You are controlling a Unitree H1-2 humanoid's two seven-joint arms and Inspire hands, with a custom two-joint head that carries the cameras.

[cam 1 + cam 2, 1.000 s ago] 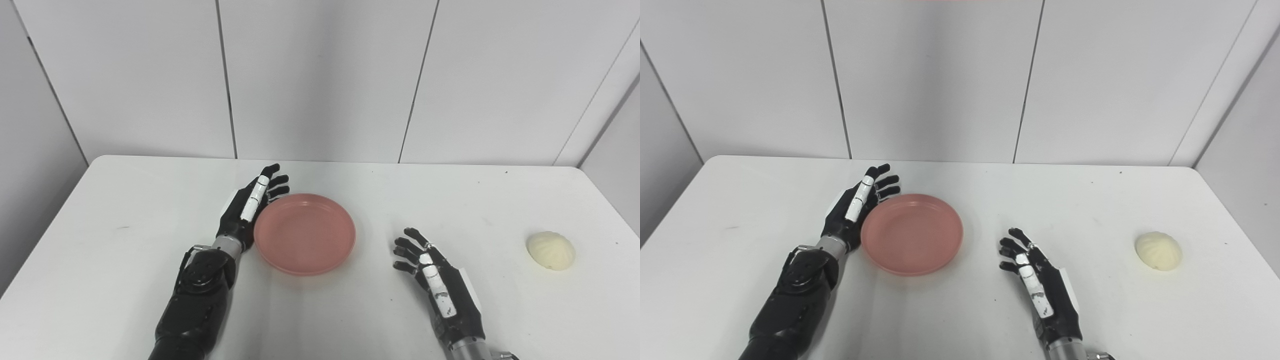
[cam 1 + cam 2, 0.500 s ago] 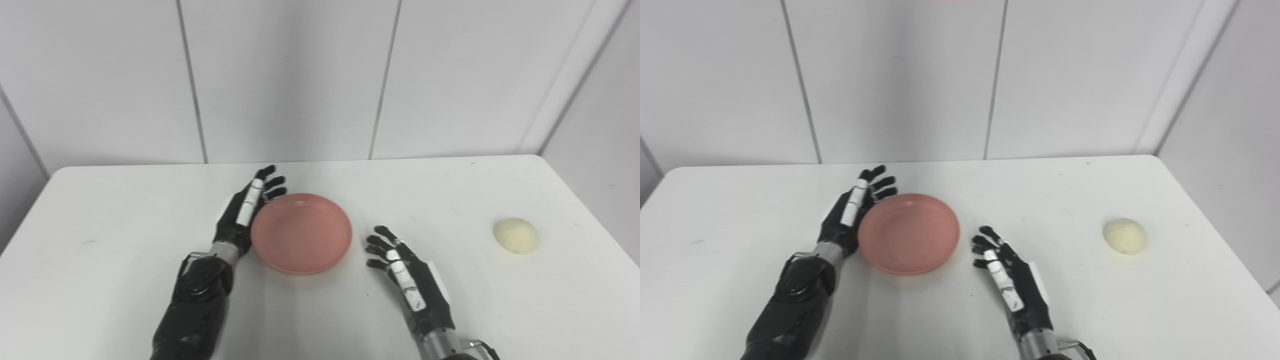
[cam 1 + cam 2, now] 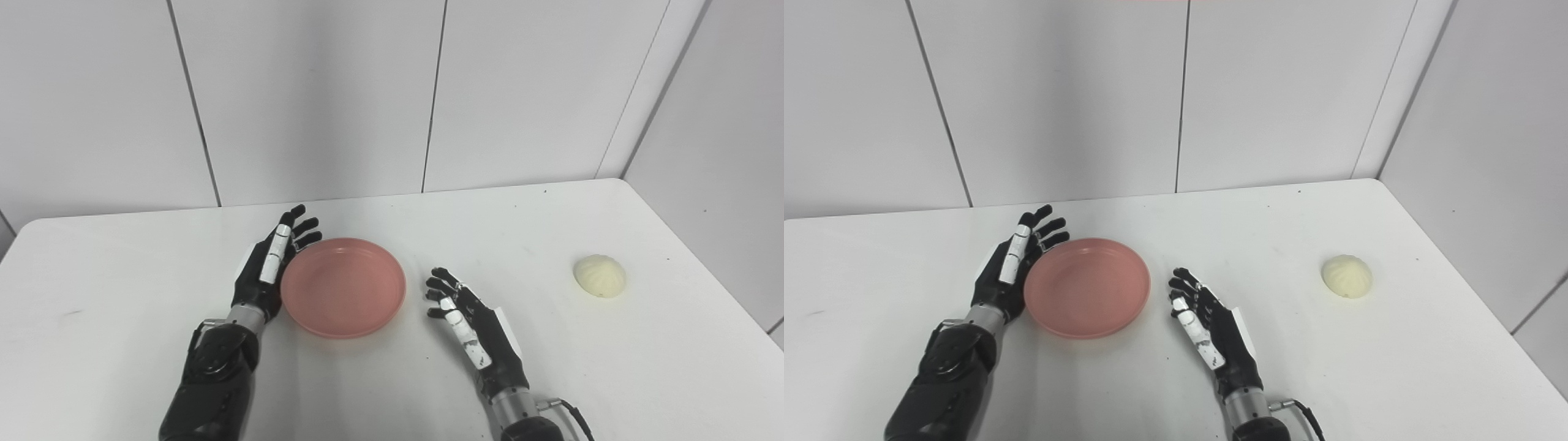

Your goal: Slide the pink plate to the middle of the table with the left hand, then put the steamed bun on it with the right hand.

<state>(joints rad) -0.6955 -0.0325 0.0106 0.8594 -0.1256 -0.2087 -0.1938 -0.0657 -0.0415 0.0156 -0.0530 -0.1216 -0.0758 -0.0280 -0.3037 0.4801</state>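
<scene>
A round pink plate (image 3: 343, 286) lies flat on the white table (image 3: 122, 288), near its middle. My left hand (image 3: 269, 263) stands open on edge against the plate's left rim, fingers stretched toward the wall. To the right of the plate my right hand (image 3: 471, 324) is open and holds nothing, a short gap from the rim. The pale steamed bun (image 3: 599, 275) rests far out on the right side of the table, well beyond that hand. In the right eye view the bun (image 3: 1347, 275) and the plate (image 3: 1087, 286) show the same layout.
White wall panels (image 3: 306, 92) rise behind the table, and a side wall (image 3: 723, 153) closes in along its right edge. The table's rounded far right corner sits just behind the bun.
The whole picture has swung to the left, so the camera moved. The left hand stays at the plate's left rim. The right hand sits closer to the plate than before.
</scene>
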